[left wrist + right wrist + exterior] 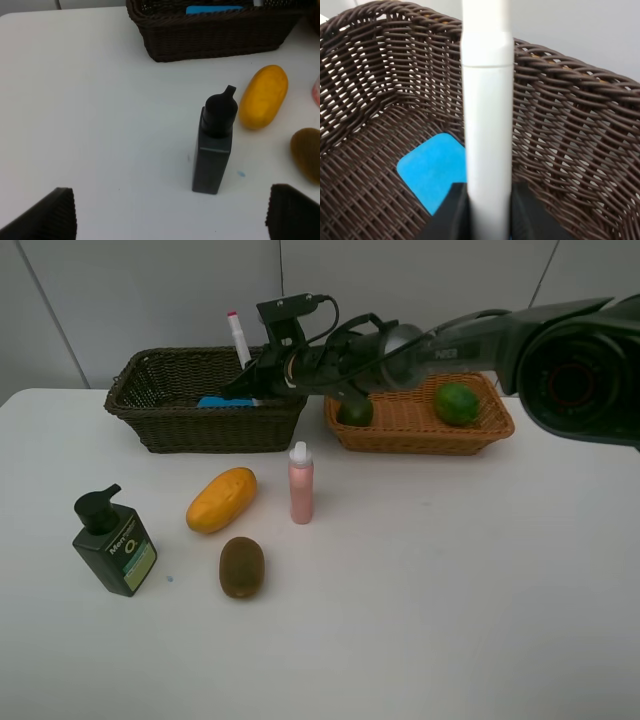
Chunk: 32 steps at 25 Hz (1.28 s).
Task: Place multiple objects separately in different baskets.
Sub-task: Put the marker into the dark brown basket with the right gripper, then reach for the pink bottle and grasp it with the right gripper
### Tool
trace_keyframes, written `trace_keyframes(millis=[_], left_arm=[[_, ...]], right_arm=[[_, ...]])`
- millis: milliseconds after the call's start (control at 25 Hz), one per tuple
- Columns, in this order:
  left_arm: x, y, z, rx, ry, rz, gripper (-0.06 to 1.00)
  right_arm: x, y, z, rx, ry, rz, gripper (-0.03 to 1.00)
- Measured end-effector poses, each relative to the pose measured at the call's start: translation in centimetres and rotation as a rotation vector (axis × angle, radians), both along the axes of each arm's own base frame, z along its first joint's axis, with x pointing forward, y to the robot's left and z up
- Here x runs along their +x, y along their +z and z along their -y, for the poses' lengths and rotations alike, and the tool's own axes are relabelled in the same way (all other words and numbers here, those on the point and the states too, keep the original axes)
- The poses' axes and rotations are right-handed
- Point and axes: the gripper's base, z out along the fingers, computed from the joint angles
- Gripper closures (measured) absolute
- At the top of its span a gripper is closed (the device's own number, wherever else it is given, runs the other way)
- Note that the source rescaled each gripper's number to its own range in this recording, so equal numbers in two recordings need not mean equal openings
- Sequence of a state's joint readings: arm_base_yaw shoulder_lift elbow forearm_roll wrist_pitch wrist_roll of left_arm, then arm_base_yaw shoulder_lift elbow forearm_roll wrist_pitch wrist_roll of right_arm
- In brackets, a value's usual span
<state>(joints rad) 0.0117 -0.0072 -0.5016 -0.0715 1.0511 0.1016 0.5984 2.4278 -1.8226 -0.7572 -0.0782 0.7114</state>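
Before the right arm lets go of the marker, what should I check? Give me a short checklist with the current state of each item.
1. Grip: the right gripper has a finger on each side of the white marker, which stands upright. Ok.
2. Position: the marker is over the inside of the dark basket, within its walls. Ok.
3. Landing spot: the blue eraser lies on the basket floor close to the marker, which may land on it. Cannot tell.
4. Drop height: the fingers hide the marker's lower end. Cannot tell.
5. Other arm: the left gripper is open, near the pump bottle and away from the basket. Ok.
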Motion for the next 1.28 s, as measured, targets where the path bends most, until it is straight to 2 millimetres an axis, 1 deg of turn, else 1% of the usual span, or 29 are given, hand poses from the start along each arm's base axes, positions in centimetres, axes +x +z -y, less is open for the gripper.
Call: trace_keyframes(millis=[40, 120, 160, 200, 240, 280, 360, 480, 640, 760, 920, 1120, 1160, 1280], left_arm=[[0.0, 0.0, 0.0, 0.000, 0.000, 0.000, -0.06], [0.0, 0.0, 0.0, 0.000, 0.000, 0.000, -0.06], [0.0, 0.0, 0.0, 0.000, 0.000, 0.000, -0.06], [0.0, 0.0, 0.0, 0.000, 0.000, 0.000, -0.06], [0.0, 0.0, 0.0, 0.000, 0.000, 0.000, -0.06], [0.0, 0.0, 0.0, 0.000, 0.000, 0.000, -0.06], [0.0, 0.0, 0.0, 0.000, 0.000, 0.000, -0.06], [0.0, 0.0, 0.0, 0.000, 0.000, 0.000, -0.06], [0.0, 0.0, 0.0, 0.000, 0.000, 0.000, -0.06], [0.0, 0.0, 0.0, 0.000, 0.000, 0.000, -0.06], [0.0, 0.0, 0.0, 0.000, 0.000, 0.000, -0.06], [0.0, 0.0, 0.0, 0.000, 0.000, 0.000, -0.06], [0.0, 0.0, 0.0, 0.000, 0.000, 0.000, -0.06], [0.0, 0.0, 0.0, 0.000, 0.000, 0.000, -0.06]], right_arm=[[0.0, 0.0, 0.0, 0.001, 0.001, 0.000, 0.75], [0.0, 0.1, 0.0, 0.001, 0.001, 0.001, 0.42], [0.0, 0.1, 0.0, 0.004, 0.002, 0.003, 0.30], [0.0, 0.2, 0.0, 0.006, 0.003, 0.004, 0.19], [0.0, 0.3, 0.0, 0.009, 0.003, 0.006, 0.12], [0.0, 0.4, 0.0, 0.009, 0.003, 0.008, 0.09], [0.0, 0.5, 0.0, 0.012, 0.003, 0.009, 0.05], [0.0, 0.8, 0.0, 0.019, 0.000, 0.010, 0.03], [-0.1, 2.2, 0.0, 0.034, 0.000, 0.031, 0.03], [-0.1, 3.7, 0.2, 0.041, -0.013, 0.046, 0.03], [-0.4, 6.8, 1.0, 0.014, -0.073, 0.056, 0.03], [-2.0, 12.5, 2.3, -0.026, -0.190, 0.054, 0.03], [-2.5, 13.5, 2.7, -0.021, -0.224, 0.034, 0.03], [-3.6, 15.6, 4.1, -0.010, -0.320, -0.062, 0.03]])
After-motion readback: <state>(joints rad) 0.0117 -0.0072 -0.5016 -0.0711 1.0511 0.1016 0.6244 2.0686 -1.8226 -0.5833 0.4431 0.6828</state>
